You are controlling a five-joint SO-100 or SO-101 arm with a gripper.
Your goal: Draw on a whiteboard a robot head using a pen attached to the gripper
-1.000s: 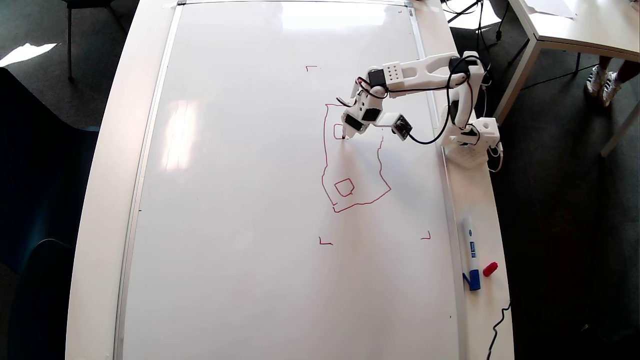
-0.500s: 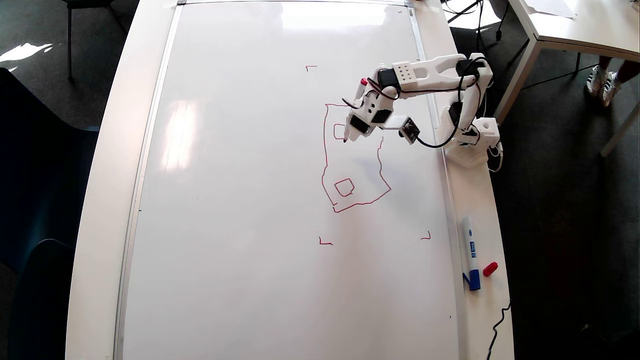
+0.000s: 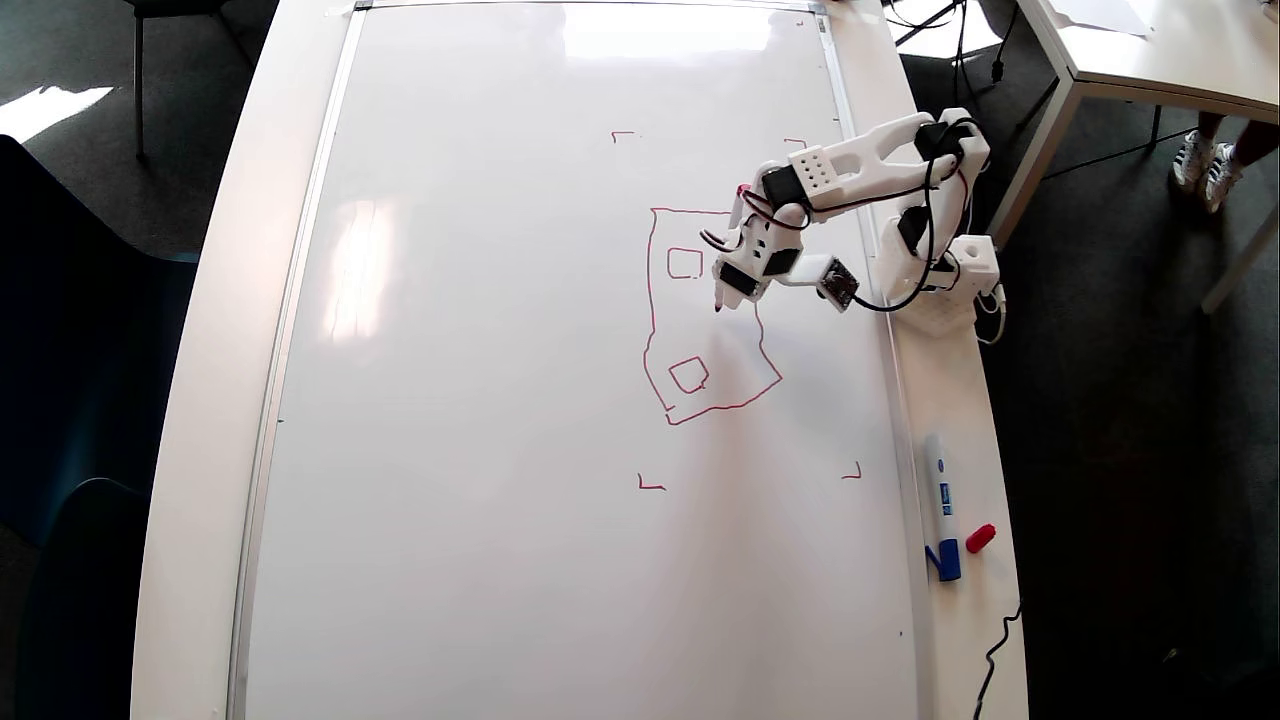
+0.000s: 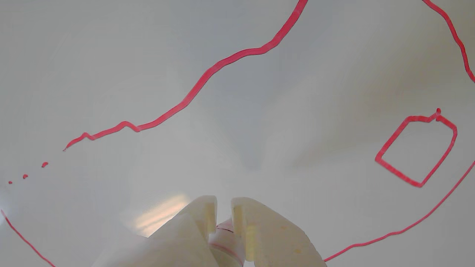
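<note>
Gripper (image 3: pixel 722 300) closed about the pen (image 3: pixel 728 255), shown inside the outline of the robot head (image 3: pixel 650 300) on the whiteboard (image 3: pixel 480 400), near its right-hand side in the overhead view. Pen axis slanted, tip pointing down-left. Two small squares drawn, both left of the tip; open space below and beside it, judged the likely site for the third.

The large white rectangular whiteboard (image 3: pixel 500 400) is smooth and glossy, throwing back soft patches of light, and its thin edge strip looks like brushed silver metal. The white surface (image 3: pixel 205 400) round the whiteboard is duller, nearly matt. On the whiteboard, the wobbly red line drawing of the robot head (image 3: pixel 700 310) is wet-looking ink. The white printed-plastic gripper (image 4: pixel 223 207) has matt, faintly grainy fingers (image 4: pixel 259 226) closed on the slim white plastic pen (image 4: pixel 224 237) with red bands
</note>
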